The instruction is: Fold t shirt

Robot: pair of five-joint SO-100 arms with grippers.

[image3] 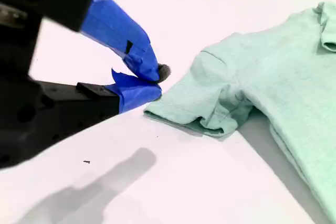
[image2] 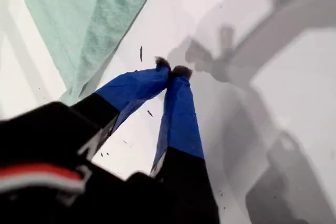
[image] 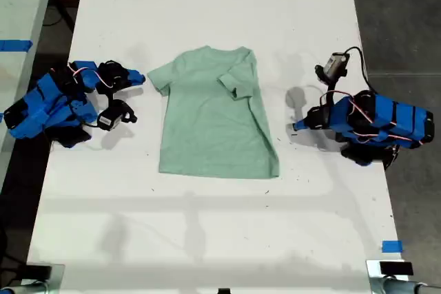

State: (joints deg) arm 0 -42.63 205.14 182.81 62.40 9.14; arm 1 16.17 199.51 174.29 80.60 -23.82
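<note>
The pale mint-green t shirt (image: 213,118) lies flat on the white table (image: 207,232), neck toward the far edge. Its sleeve on the exterior view's right is folded in over the body; the other sleeve (image3: 210,103) lies spread out. My first gripper (image: 297,127) rests low over the table at the exterior view's right, a short gap from the shirt's side edge (image2: 100,30). Its blue-taped tips (image2: 172,71) are shut and hold nothing. My second gripper (image: 141,78), at the exterior view's left, is shut and empty, with its tips (image3: 156,80) just short of the spread sleeve.
Both blue arms lie folded low near the table's side edges in the exterior view. A blue tape mark (image: 391,246) sits near the front corner on the exterior view's right. Dark floor (image: 406,18) borders the table there, and another pale surface (image: 21,5) stands on the left.
</note>
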